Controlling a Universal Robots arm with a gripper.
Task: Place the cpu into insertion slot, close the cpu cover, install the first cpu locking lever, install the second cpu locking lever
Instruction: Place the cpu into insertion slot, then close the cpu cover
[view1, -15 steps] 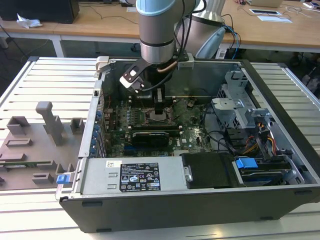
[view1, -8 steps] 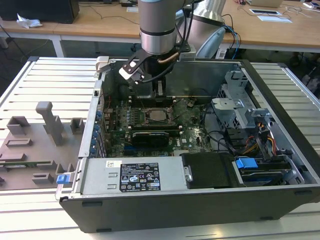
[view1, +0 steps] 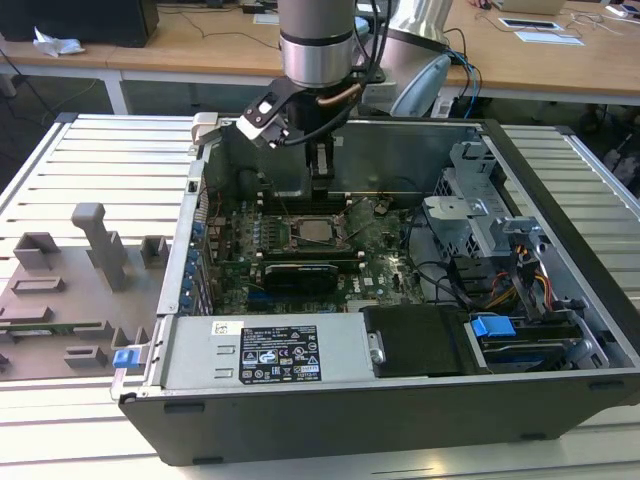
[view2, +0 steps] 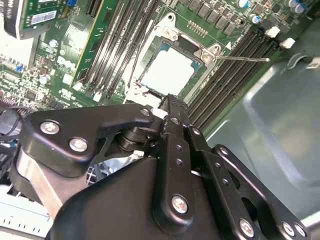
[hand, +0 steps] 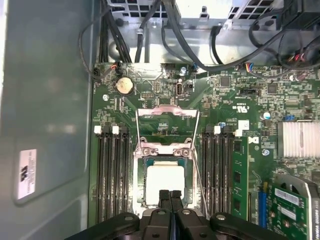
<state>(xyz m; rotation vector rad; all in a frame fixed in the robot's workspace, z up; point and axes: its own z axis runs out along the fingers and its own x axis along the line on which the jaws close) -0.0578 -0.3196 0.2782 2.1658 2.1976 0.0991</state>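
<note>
Two fingers of the gripper met with no gap, holding nothing, right above one edge of the slot. Seated in the slot, the cpu showed its pale metal top beside the cover, which stood open. A thin wire lever ran just beside the slot, slanting away from it. Green board spread round the slot, inside the open case.

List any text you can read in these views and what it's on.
No text is readable.
The power supply label: print too small to read.
The case wall sticker: too small to read.
The motherboard markings: too small to read.
</note>
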